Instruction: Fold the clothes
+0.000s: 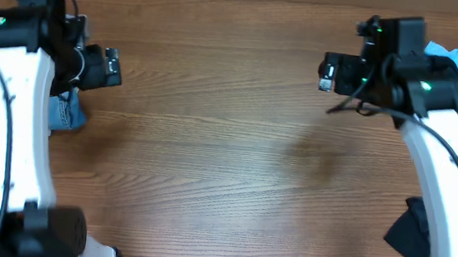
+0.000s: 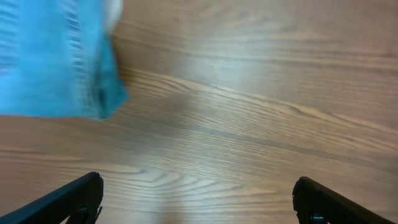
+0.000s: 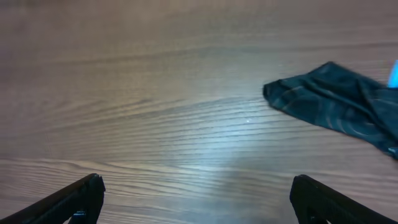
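L hand (image 2: 198,190) & R hand (image 3: 196,190) spread wide, empty; jeans (image 2: 50,56) near L, black cloth (image 3: 336,102) near R.

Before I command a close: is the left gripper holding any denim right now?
No: the left gripper is open over the table, and the jeans lie apart ahead of it.

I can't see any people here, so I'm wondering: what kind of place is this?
Probably a robot test bench, not a home. A white left arm and right arm reach over a wood-grain table, with blue jeans lying at one edge and a dark garment at the other.
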